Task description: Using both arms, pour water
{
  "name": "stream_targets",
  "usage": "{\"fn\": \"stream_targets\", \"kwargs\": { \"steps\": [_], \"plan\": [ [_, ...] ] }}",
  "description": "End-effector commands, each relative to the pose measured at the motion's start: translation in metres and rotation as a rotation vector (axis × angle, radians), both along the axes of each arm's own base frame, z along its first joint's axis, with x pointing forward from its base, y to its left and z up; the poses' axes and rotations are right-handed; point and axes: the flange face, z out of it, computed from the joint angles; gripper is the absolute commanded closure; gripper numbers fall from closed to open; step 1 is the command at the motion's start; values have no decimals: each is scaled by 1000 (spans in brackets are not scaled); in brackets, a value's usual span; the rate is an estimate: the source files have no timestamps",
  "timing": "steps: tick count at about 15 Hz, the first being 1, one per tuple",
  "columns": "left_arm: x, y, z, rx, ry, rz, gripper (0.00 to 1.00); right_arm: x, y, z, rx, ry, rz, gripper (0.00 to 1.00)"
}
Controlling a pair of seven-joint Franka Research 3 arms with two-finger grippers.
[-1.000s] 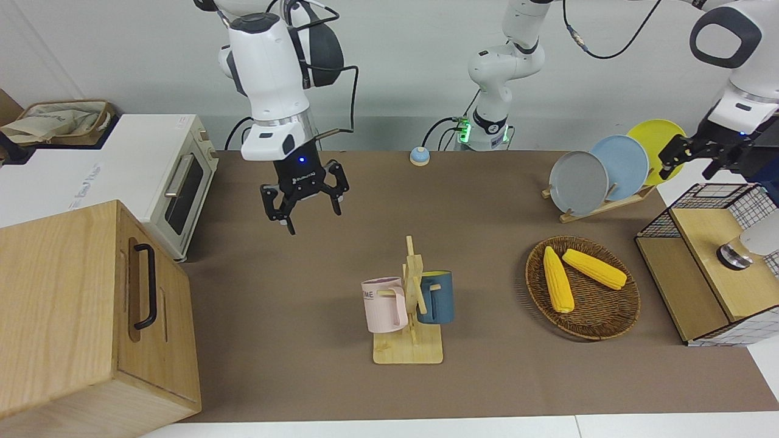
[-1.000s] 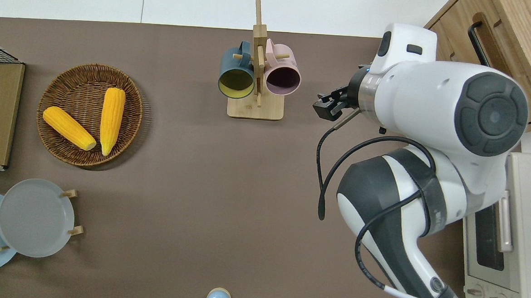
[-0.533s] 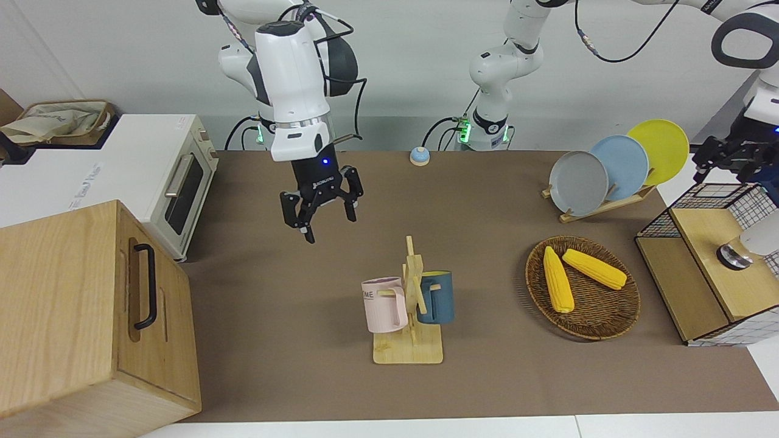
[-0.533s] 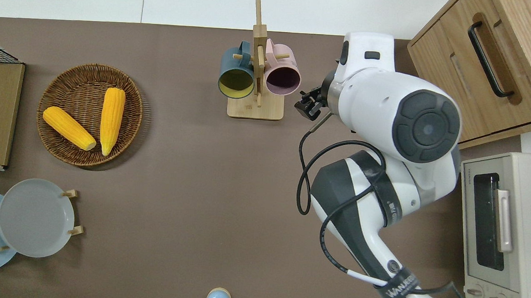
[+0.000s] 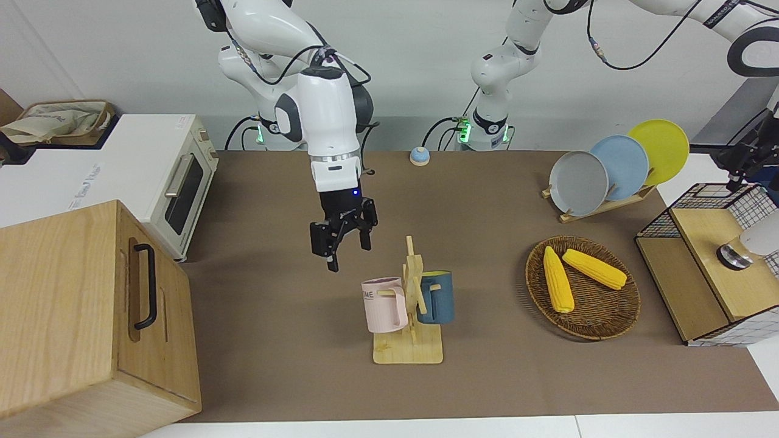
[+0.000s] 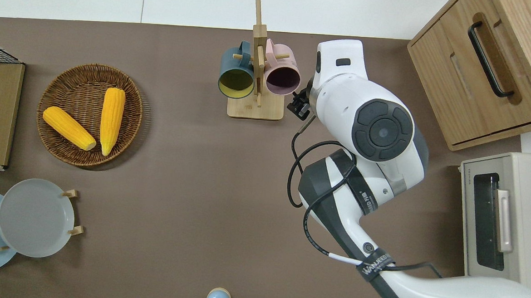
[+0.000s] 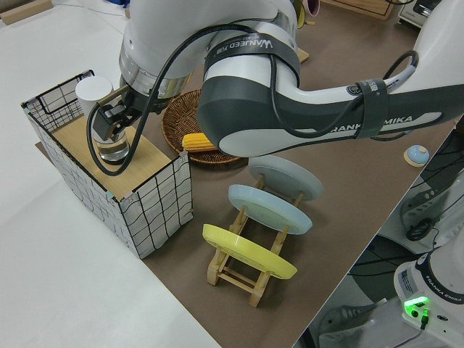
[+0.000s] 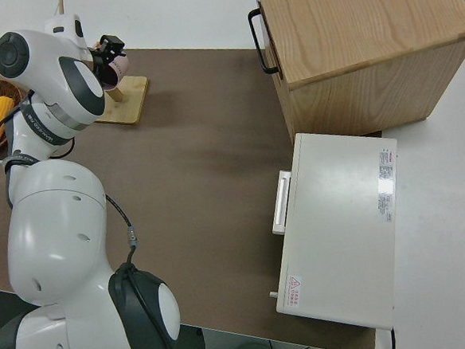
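Approach step, nothing grasped yet. Right claw (image 5: 341, 242) hangs mid-frame in the front view, fingers spread wide and empty; overhead view puts it just beside the pink mug (image 6: 282, 78), at the upper centre of that frame, over bare bench (image 5: 274, 316) next to the wooden mug rack (image 5: 409, 340). Pink mug and blue mug (image 5: 436, 297) both hang on the rack's pegs, mouths up in the overhead view, i.e. tipped sideways on the rack. Left claw (image 7: 114, 121) shows at the upper left of the left side view, low over the wire-sided crate (image 7: 156, 206) w/ a glass of water (image 7: 114, 145) and a white cup (image 7: 94, 93) standing on its wooden top; claw looks close to the glass, but its fingers are parted wide, not closed around it. Judged stage: early, each arm going for its vessel, pour not started. Next move prob. calls for the right claw to come down level w/ the pink mug's body, close on it, then lift it off the peg w/o dragging the rack; left needs a firm, upright hold on the glass so no water spills.
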Motion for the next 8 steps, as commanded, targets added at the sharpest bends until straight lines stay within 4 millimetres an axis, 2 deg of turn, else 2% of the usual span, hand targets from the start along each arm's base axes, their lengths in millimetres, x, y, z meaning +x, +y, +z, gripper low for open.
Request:
{"fn": "stream_targets", "kwargs": {
  "steps": [1, 5, 7, 8],
  "plan": [
    [6, 9, -15, 9, -58, -8, 0, 12, 4, -13, -4, -24, 34, 15],
    [19, 7, -27, 3, -162, 42, 0, 21, 19, -22, 4, -39, 51, 27],
    [26, 7, -36, 10, -196, 43, 0, 20, 22, -21, 2, -42, 56, 73],
    [29, 7, -40, 5, -213, 43, 0, 22, 18, -22, -2, -43, 52, 138]
  ]
}}
